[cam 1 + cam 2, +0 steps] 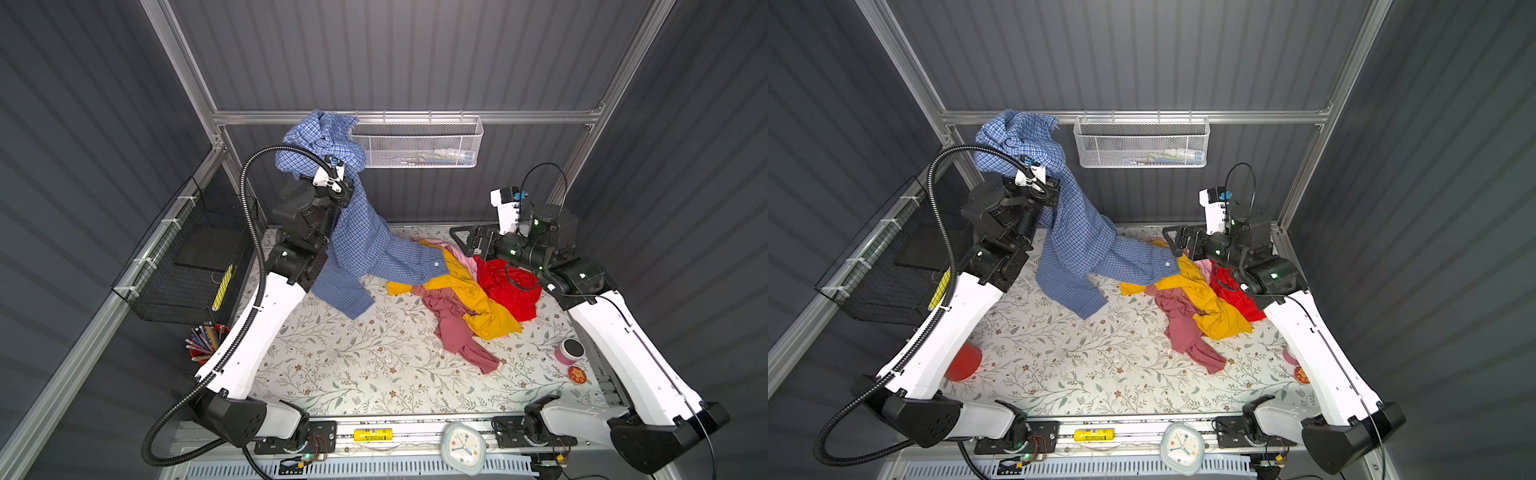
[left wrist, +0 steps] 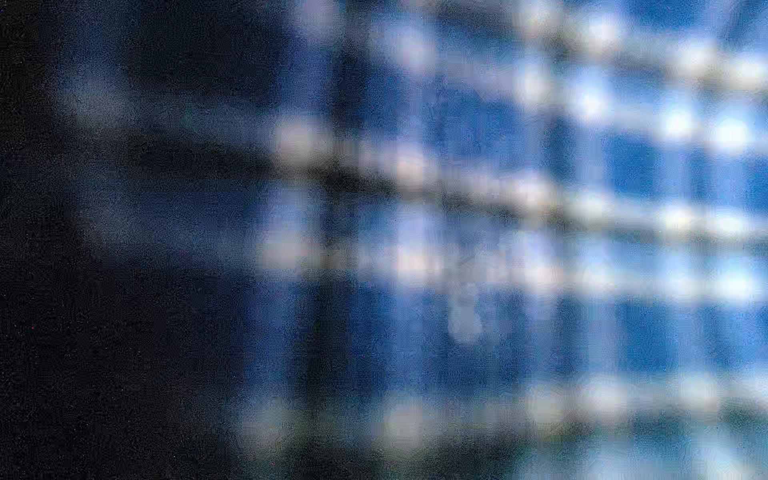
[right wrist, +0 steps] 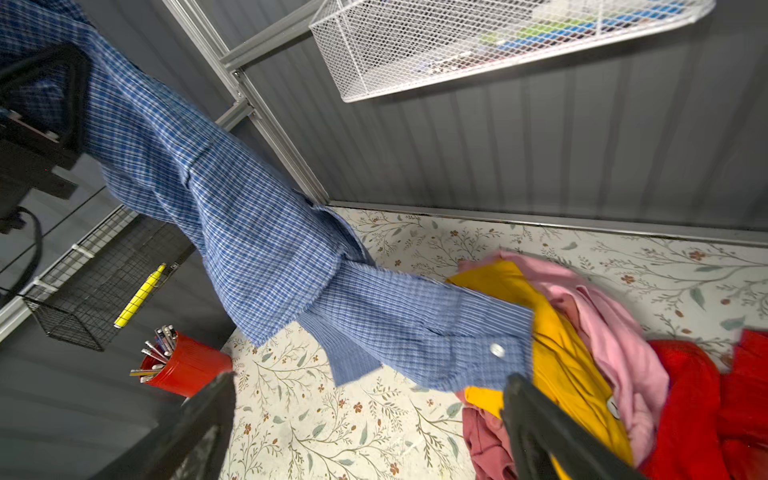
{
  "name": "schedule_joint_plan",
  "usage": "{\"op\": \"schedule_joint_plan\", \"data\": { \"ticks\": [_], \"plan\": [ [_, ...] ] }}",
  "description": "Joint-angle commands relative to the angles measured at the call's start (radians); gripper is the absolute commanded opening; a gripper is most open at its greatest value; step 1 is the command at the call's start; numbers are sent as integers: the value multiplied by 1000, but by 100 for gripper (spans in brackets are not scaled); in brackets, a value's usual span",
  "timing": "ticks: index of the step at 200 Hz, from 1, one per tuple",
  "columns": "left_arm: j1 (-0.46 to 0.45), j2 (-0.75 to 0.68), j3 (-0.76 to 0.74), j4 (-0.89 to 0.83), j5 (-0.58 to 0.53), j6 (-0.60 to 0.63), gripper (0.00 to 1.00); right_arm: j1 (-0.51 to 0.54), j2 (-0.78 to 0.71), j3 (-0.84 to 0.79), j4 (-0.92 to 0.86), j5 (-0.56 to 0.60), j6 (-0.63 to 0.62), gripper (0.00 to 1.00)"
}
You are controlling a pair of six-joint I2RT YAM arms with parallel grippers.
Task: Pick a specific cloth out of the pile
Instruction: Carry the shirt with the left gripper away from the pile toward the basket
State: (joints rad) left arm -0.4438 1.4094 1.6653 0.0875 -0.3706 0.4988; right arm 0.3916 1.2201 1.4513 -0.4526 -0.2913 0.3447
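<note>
Inside the grey-walled cell, on the floral table [image 1: 332, 365], the pile [image 1: 509, 291] of mustard, red and pink garments lies right of centre, just beside the right gripper [image 3: 365, 415], whose jaws stand wide apart with nothing between them. The cloth [image 1: 365, 232] hangs from the left gripper [image 3: 62, 79] high at the back left, pinched at its bunched top; its tail drapes down to the table, one buttoned cuff resting on the mustard garment [image 1: 478, 295] - the left wrist view shows only blurred checks

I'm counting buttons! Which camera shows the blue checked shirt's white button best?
Right wrist view: the white button on the blue checked shirt looks big and close. Both top views show a tiny dot. The left wrist view shows only blurry checks.
</note>
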Motion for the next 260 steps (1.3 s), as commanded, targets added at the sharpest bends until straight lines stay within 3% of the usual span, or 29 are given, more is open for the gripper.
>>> {"op": "schedule_joint_plan", "data": {
  "ticks": [1,26,48,97,144,165,260],
  "plan": [
    [28,15,99,-49,-47,100,0,-7,-20,-28,-38,26,-34,99],
    [80,43,174,-114,-53,106,0,-11,-45,-77,-43,40,-39,99],
    [105,45,150,-104,-81,114,0,-13,-62,-109,-42,49,-42,99],
    [307,120,219,-108,-98,77,0,-14,-76,-132,-73,62,-61,99],
    [320,145,215,-80,-40,104,0,-13,-92,-179,-71,81,-56,99],
    [318,130,164,-77,-14,76,0,-13,-94,-185,-78,93,-60,99],
    [307,-34,-293,-101,124,-287,0,-14,-95,-212,-65,99,-50,99]
  ]
}}
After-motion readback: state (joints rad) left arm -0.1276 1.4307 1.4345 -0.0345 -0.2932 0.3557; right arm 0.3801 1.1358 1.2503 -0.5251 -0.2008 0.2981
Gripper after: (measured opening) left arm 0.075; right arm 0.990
